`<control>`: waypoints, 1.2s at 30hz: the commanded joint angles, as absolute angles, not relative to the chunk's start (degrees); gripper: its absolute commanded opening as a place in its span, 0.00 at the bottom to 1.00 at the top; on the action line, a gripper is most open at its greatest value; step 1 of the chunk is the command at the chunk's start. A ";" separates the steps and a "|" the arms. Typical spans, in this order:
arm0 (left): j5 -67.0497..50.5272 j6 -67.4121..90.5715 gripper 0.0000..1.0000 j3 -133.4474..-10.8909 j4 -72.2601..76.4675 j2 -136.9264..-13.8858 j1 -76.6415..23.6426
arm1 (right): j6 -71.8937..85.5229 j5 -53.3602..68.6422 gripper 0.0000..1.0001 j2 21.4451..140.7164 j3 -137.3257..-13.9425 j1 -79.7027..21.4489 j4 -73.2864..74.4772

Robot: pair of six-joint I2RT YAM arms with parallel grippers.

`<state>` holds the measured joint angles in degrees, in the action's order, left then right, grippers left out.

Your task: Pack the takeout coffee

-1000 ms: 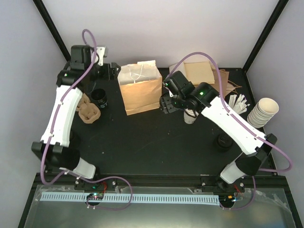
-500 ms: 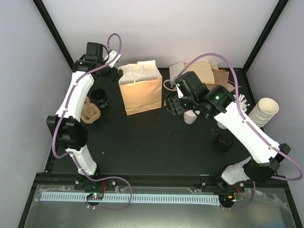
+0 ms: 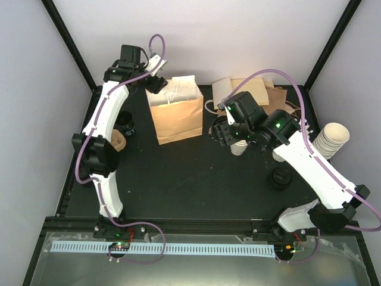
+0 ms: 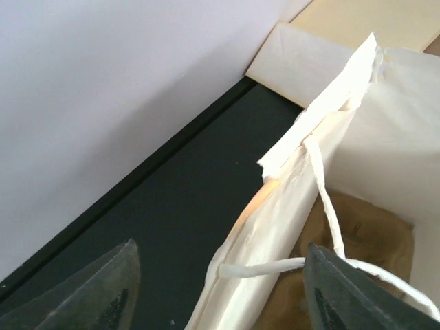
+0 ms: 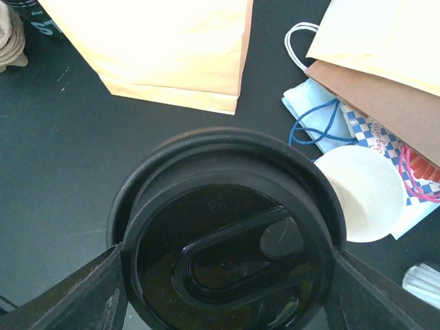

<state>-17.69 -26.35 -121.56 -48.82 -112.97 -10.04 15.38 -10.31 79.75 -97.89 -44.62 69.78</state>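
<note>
Swinging to the far edge, left gripper (image 4: 220, 289) straddles paper bag (image 3: 175, 119) rim, spread, empty; right gripper (image 5: 223, 292) clamps takeout coffee (image 5: 227, 234) for loading.

Top external: high, behind the arm bases, looking steeply down; the whole table (image 3: 190, 185) is in frame, seen from afar.
Left wrist: very near the paper bag (image 4: 385, 137) mouth, apparently angled down into it and along the rear wall (image 4: 103, 82).
Right wrist: angled down, almost on the takeout coffee (image 5: 227, 247) lid.
Shared: paper bag, in all three views.
</note>
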 commanded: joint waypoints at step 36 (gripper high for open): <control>-10.23 -42.14 0.84 -117.80 -54.25 -106.73 -10.89 | 14.15 -7.56 0.71 78.88 -94.95 -42.95 67.88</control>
